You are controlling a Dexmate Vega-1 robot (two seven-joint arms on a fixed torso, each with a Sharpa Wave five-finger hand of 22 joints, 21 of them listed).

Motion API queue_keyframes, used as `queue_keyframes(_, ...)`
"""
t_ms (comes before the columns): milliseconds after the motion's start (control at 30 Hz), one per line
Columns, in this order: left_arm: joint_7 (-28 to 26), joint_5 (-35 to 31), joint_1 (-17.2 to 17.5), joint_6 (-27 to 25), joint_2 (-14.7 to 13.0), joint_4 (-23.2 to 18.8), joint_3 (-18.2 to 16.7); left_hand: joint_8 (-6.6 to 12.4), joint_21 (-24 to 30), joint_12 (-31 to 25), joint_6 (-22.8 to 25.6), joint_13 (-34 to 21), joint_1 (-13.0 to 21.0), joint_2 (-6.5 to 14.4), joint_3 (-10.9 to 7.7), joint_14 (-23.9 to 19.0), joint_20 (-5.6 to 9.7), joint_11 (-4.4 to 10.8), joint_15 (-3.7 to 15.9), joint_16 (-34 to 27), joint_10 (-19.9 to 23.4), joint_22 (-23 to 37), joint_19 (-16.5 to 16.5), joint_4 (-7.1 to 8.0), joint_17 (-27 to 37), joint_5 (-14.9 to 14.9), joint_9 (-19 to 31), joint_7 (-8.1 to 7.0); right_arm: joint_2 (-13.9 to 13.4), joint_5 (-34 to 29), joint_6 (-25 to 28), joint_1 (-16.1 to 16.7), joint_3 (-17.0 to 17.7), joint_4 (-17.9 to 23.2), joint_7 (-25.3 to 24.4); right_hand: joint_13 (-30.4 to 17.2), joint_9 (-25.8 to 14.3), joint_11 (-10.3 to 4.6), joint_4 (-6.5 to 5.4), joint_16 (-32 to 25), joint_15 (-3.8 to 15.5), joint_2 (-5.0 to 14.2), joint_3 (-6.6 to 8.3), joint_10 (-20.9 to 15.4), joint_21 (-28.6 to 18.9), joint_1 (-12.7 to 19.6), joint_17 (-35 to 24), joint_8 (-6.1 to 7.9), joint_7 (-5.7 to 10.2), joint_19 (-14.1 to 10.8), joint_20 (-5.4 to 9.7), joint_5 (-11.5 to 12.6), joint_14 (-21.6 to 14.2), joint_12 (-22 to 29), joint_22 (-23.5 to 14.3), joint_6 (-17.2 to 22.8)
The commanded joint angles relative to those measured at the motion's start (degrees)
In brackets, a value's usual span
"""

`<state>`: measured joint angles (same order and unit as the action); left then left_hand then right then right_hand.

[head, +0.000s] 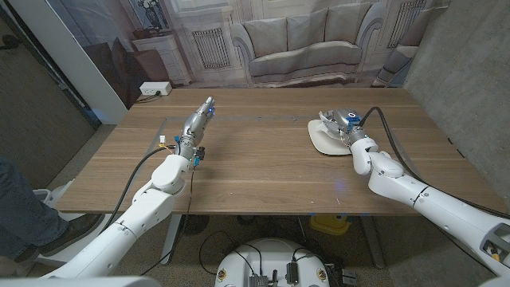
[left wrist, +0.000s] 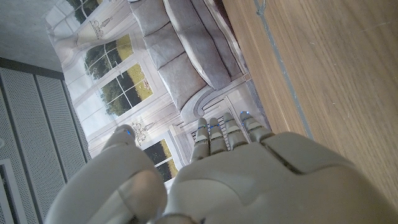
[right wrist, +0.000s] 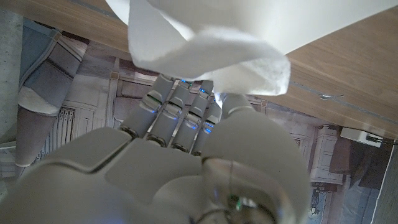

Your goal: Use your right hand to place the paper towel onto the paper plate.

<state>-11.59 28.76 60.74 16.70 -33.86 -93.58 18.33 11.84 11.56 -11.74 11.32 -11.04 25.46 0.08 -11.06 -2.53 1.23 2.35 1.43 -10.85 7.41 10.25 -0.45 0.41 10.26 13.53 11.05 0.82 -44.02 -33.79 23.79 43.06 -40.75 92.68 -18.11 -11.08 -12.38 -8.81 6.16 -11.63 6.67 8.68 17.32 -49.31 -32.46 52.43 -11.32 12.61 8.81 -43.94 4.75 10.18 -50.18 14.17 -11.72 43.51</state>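
I've got the right hand [head: 348, 127] over the plate [head: 320, 140], which sits right of the table's [head: 263, 167] middle, well in from the right edge. The plate is white, shallow, w/ rounded corners, lying flat on the wood. The towel [head: 330, 117] is white, crumpled and soft-looking, bunched at the far side of the plate under my fingertips. In the right wrist view the towel [right wrist: 205, 56] folds over itself in loose layers, w/ a fuzzy torn-looking edge, and my fingers [right wrist: 163, 118] reach up into it, held close side by side. It touches the fingertips, but I can't tell whether I'm pinching it or just pressing against it. Whether it lies fully on the plate or hangs partly off the far rim I can't tell either.

Left hand [head: 198, 121] is well apart, near the table's far left part, arm stretched out over the wood. In the left wrist view its fingers [left wrist: 217, 134] are straight and pressed together, thumb set off to one side, holding nothing.
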Motion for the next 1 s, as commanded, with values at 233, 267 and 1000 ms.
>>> queue_keyframes(233, 0.33, 0.22, -0.06, -0.36, 0.01, -0.01, 0.20, 0.04, 0.09, -0.06, 0.49, -0.18, 0.41, 0.40, 0.04, -0.16, -0.13, -0.21, 0.06, 0.07, 0.15, 0.22, 0.00, -0.07, 0.22, -0.36, 0.16, 0.22, -0.03, 1.07, 1.44, 0.17, -0.84, -0.46, 0.82, -0.28, -0.32, -0.06, -0.37, 0.01, 6.43, 0.06, 0.13, -0.16, -0.41, -0.17, -0.12, -0.30, -0.31, 0.35, 7.28, -0.16, 0.41, -0.45, -0.08, 0.39)
queue_keyframes(267, 0.35, 0.25, -0.03, -0.44, -0.04, -0.06, 0.20, 0.04, 0.08, -0.07, 0.48, -0.18, 0.42, 0.41, 0.04, -0.14, -0.14, -0.18, 0.03, 0.08, 0.16, 0.22, -0.02, -0.07, 0.22, -0.36, 0.16, 0.22, -0.02, 1.10, 1.44, 0.14, -0.91, -0.54, 0.85, -0.28, -0.32, -0.04, -0.38, -0.01, 6.44, 0.08, 0.13, -0.20, -0.41, -0.17, -0.12, -0.32, -0.28, 0.36, 7.28, -0.16, 0.39, -0.45, -0.08, 0.35)
queue_keyframes(1000, 0.52, 0.23, -0.43, -0.44, 0.43, 0.53, 0.74, 0.03, 0.08, -0.08, 0.55, -0.18, 0.58, 0.56, 0.14, -0.13, -0.16, 0.00, 0.01, 0.08, 0.21, 0.22, -0.04, -0.13, 0.22, -0.39, 0.16, 0.25, 0.49, 2.49, 1.98, -0.36, -1.94, -3.00, 0.65, -0.29, -0.30, 0.13, -0.24, -0.02, 6.43, 0.23, 0.36, -0.08, -0.51, 0.04, -0.15, -0.39, -0.19, 0.64, 7.31, -0.11, 0.60, -0.69, -0.02, 0.49)
